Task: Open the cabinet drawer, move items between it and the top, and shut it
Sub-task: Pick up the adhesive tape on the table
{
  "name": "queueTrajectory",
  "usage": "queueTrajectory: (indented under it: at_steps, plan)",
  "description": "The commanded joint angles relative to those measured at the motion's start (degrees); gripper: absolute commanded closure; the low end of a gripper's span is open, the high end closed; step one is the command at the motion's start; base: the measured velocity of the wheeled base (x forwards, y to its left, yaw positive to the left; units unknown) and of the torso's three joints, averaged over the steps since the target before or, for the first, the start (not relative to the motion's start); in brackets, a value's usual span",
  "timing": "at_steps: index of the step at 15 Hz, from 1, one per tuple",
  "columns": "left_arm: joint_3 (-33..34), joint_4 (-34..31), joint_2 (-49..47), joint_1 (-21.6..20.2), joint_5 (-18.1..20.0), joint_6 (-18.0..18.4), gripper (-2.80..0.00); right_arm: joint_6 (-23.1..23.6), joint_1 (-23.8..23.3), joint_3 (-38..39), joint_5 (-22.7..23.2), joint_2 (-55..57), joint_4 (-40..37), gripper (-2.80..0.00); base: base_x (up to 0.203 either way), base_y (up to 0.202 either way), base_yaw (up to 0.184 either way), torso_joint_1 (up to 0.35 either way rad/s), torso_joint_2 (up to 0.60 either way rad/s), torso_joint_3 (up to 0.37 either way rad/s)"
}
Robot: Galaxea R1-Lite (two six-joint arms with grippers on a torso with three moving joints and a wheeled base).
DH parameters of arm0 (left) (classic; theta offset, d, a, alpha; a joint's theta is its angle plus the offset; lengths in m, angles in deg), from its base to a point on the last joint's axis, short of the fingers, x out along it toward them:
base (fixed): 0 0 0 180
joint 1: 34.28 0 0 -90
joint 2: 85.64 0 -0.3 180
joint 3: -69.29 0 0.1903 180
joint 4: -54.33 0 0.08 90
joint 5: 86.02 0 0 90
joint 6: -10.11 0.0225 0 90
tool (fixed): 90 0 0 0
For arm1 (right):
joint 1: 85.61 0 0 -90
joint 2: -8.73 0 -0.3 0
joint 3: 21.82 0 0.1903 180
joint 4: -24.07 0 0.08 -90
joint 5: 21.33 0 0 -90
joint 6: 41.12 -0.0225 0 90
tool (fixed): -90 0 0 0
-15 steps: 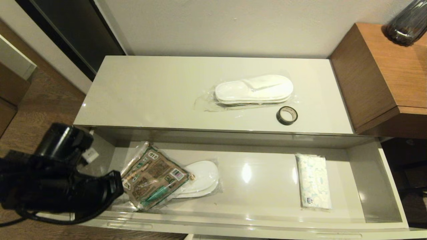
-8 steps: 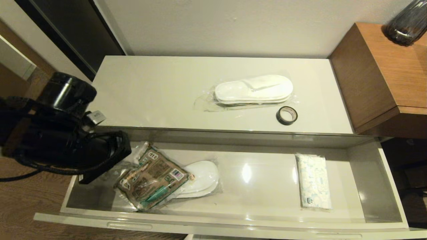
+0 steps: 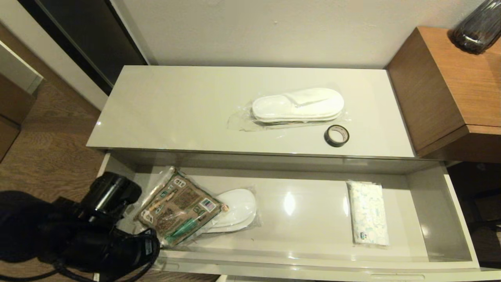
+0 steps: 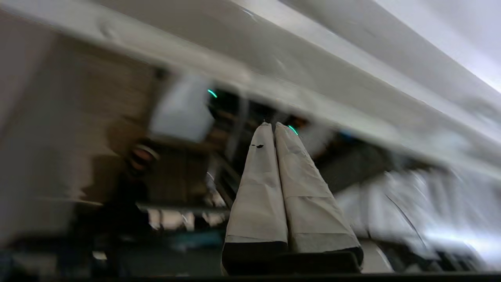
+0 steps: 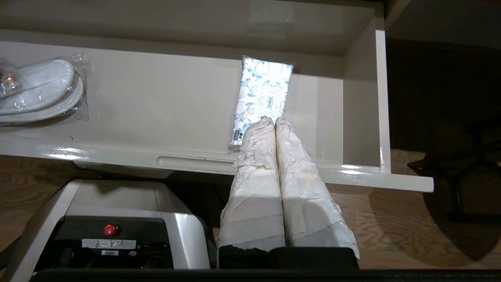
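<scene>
Off-white cabinet drawer (image 3: 438, 211) stands pulled open, brown-and-green packet (image 3: 178, 205) and wrapped slippers (image 3: 236, 211) inside at its left end.
Left gripper (image 4: 274, 127), fingers pressed together, holds nothing at the drawer's front left corner; right gripper (image 5: 270, 121) likewise closed and empty, before the drawer front; second slipper pair (image 3: 297, 105) and tape roll (image 3: 336, 135) lie on the top (image 3: 164, 105).

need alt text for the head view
A wide off-white cabinet drawer stands open, holding a brown-and-green printed packet on wrapped white slippers. The glossy top holds wrapped slippers and a black tape roll.
</scene>
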Motion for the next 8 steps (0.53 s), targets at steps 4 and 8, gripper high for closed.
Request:
queueTrajectory:
  at_steps: [4, 8]
  plan:
    - [5.0, 10.3, -7.0, 0.1, -4.3, -0.8, 0.00, 0.0, 0.0, 0.0, 0.0, 0.0, 0.0, 0.00, 0.000, 0.000, 0.000, 0.000, 0.00, 0.000]
    - [3.8, 9.3, -2.5, -0.4, -3.8, -0.8, 0.00, 0.1, 0.0, 0.0, 0.1, 0.1, 0.0, 0.00, 0.000, 0.000, 0.000, 0.000, 0.00, 0.000]
